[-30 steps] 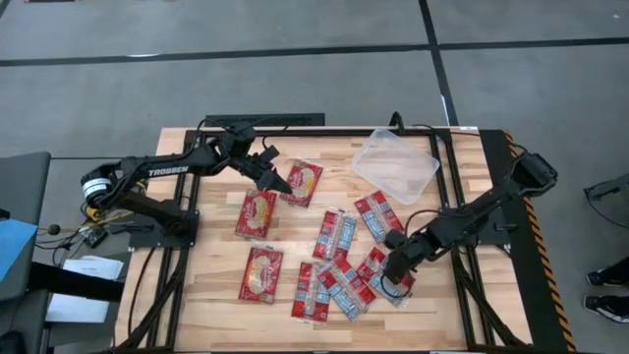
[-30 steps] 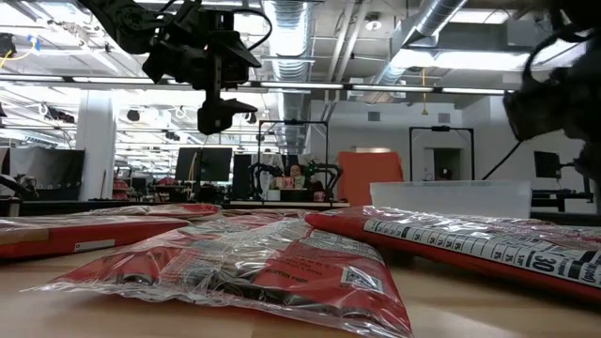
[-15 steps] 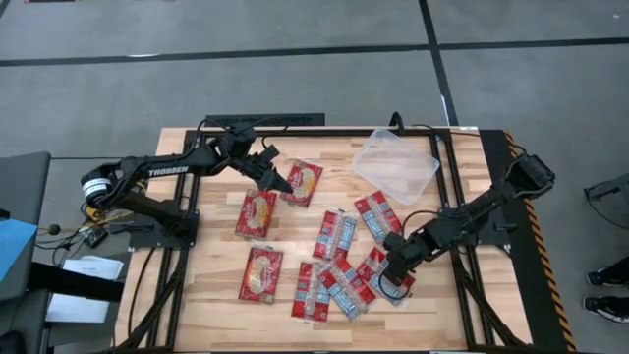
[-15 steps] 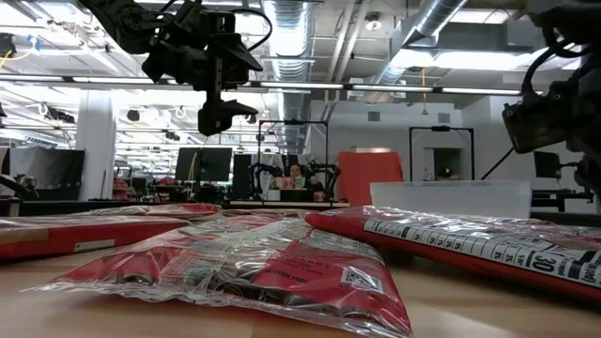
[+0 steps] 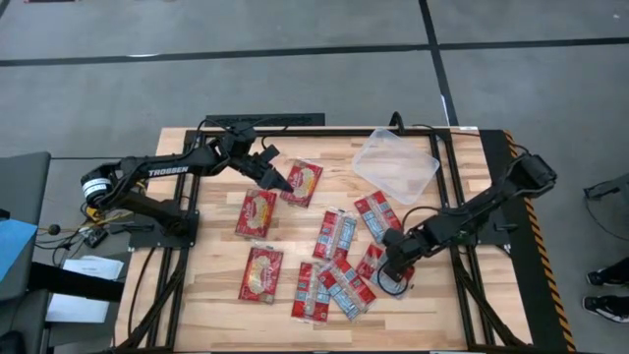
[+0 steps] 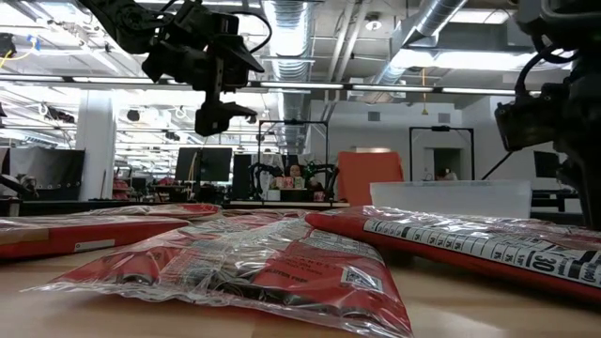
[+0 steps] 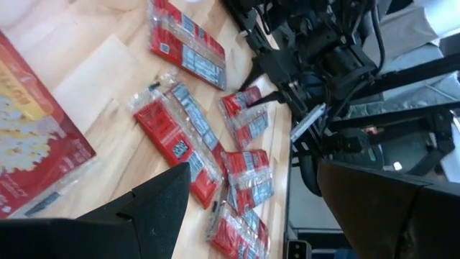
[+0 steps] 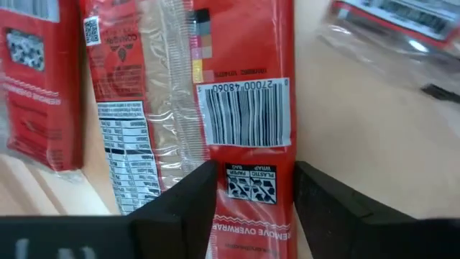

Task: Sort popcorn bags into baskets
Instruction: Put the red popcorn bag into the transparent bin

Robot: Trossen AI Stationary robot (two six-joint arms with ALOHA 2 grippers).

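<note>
Several red popcorn packets lie flat on the wooden table [image 5: 197, 295]. Those with yellow-cream ovals [image 5: 257, 213] are at the left. Those with light-blue and white panels [image 5: 335, 234] are in the middle. The clear plastic basket [image 5: 396, 165] stands at the far right. My right gripper [image 5: 391, 277] is open and low over one blue-white packet [image 5: 371, 258]. In the right wrist view [image 8: 255, 169] that packet's barcode side [image 8: 244, 115] fills the gap between the fingers. My left gripper [image 5: 280, 180] is open and empty, held high beside a yellow-oval packet [image 5: 305, 182]. My right gripper points down at the packet's barcode end [image 8: 248, 180]. One finger [image 8: 183, 208] is over the packet's middle seam and the other [image 8: 330, 208] is at its long edge. I cannot tell whether the fingertips touch the wrap. The packet lies flat on the table.
Other blue-white packets [image 5: 344, 285] lie close to the left of my right gripper, some overlapping. Bare wood lies right of the right gripper, toward the table's right edge [image 5: 491, 295]. In the low view the basket [image 6: 451, 199] stands behind the packets.
My right gripper has come down and gone a little toward the table's left, closer over the blue-white packet.
</note>
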